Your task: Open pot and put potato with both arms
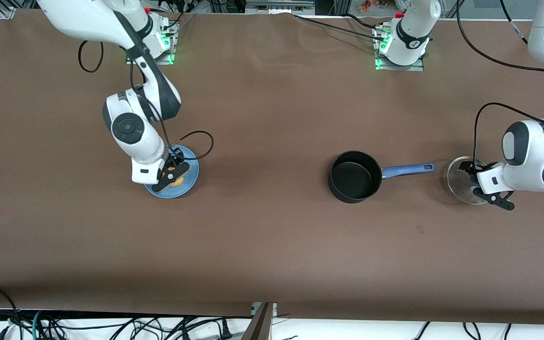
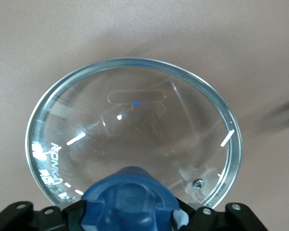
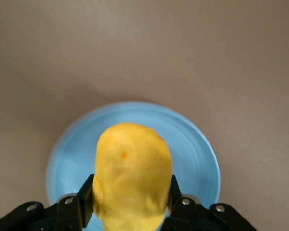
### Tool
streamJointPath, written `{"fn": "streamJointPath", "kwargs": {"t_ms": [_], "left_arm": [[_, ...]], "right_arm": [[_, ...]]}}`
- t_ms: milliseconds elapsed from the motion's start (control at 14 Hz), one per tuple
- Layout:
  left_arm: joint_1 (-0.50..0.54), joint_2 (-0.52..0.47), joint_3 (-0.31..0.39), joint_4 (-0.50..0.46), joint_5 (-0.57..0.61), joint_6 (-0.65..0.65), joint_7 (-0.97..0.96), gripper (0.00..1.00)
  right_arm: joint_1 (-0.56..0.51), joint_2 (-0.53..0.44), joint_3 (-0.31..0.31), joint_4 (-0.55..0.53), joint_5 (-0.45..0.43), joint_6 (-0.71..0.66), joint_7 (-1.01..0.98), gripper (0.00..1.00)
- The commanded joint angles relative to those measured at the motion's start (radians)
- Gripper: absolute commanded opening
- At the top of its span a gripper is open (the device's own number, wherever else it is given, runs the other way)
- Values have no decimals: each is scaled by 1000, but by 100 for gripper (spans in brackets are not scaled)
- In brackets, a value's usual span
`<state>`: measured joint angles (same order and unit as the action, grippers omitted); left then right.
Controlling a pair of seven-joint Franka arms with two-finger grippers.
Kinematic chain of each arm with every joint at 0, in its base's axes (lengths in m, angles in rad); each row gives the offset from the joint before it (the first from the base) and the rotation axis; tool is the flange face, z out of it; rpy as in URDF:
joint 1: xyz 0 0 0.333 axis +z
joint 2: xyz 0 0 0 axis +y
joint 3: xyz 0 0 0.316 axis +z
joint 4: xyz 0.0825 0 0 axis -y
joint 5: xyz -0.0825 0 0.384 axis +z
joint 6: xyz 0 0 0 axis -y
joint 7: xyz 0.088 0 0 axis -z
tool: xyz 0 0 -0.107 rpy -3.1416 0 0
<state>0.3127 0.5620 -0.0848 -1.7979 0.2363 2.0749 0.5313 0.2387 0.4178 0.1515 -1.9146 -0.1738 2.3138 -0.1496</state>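
Observation:
The black pot (image 1: pixel 354 177) stands open in the middle of the table, its blue handle (image 1: pixel 406 169) pointing toward the left arm's end. My left gripper (image 1: pixel 472 178) is shut on the blue knob (image 2: pixel 130 197) of the glass lid (image 1: pixel 458 179) and holds the lid low over the table just past the handle's tip. The lid fills the left wrist view (image 2: pixel 135 120). My right gripper (image 1: pixel 174 172) is shut on the yellow potato (image 3: pixel 132 173) over the blue plate (image 1: pixel 191 183). I cannot tell whether the potato still touches the plate (image 3: pixel 192 144).
Brown cloth covers the table. The plate lies toward the right arm's end, well apart from the pot. Both arm bases stand along the table's edge farthest from the front camera. Cables hang below the edge nearest that camera.

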Motion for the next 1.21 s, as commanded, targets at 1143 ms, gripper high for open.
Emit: {"fn": "streamJointPath", "kwargs": {"t_ms": [1143], "left_arm": [[-7, -237, -154, 91, -112, -94, -184, 100]], "right_arm": [[395, 501, 103, 879, 123, 56, 1193, 21]]}}
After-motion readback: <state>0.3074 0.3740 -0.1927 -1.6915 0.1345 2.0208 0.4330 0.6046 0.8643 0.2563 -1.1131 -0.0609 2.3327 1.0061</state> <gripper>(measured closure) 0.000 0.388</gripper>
